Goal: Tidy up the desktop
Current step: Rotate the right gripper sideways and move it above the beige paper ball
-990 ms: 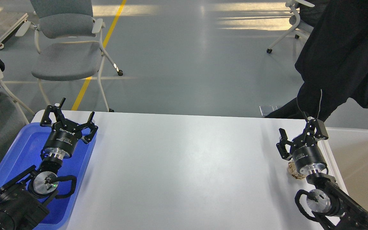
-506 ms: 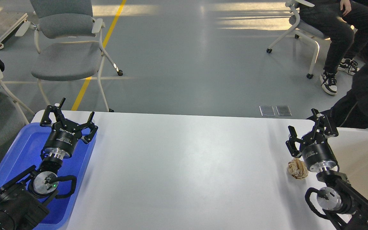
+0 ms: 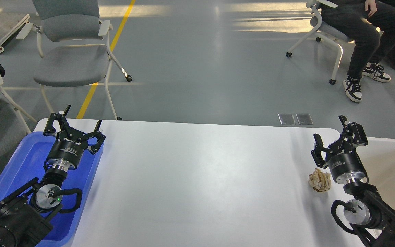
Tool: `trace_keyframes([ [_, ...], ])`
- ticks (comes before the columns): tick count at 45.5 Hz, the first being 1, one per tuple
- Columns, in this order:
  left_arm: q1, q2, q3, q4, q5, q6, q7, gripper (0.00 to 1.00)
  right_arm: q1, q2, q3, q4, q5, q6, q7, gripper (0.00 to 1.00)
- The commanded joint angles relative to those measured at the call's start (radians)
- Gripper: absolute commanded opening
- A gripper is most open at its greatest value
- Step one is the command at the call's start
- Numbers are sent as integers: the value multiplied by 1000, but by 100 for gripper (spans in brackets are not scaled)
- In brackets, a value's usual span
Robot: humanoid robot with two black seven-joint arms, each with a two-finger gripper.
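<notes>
The right gripper (image 3: pixel 338 140) hangs with its two fingers spread and nothing between them, over the far right edge of the desktop (image 3: pixel 197 178), where the white top meets the cream-white bin (image 3: pixel 393 164). Just beside its wrist, toward the table's middle and nearer the robot, lies a crumpled paper ball (image 3: pixel 320 181), resting on the surface and apart from the fingers. The left gripper (image 3: pixel 74 127) is likewise spread and empty, poised above the far right corner of the blue tray (image 3: pixel 15 161) at the table's left end. As a judgement, the tidying looks close to finished: the broad white top is bare except for that one paper ball, which is not yet picked up. What seems left is for the right gripper to draw back toward the ball, close on it and carry it to the bin alongside.
</notes>
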Motion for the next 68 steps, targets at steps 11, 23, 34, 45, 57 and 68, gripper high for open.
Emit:
trace_keyframes([
  [11,0,0,2,-1,2,-2,0,100,-20,-99,-53,79,108,-5,-136,100],
  [23,0,0,3,-1,2,-2,0,100,22,-198,-197,148,102,-71,-201,100],
  [34,0,0,3,-1,2,-2,0,100,34,-328,-225,276,99,-74,-263,100],
  [45,0,0,3,-1,2,-2,0,100,75,-471,-295,388,19,-67,-266,100],
  [57,-1,0,3,-1,2,-2,0,100,178,-532,-424,395,-193,-60,-337,100],
  [68,-1,0,3,-1,2,-3,0,100,243,-546,-532,383,-555,-103,-347,100],
])
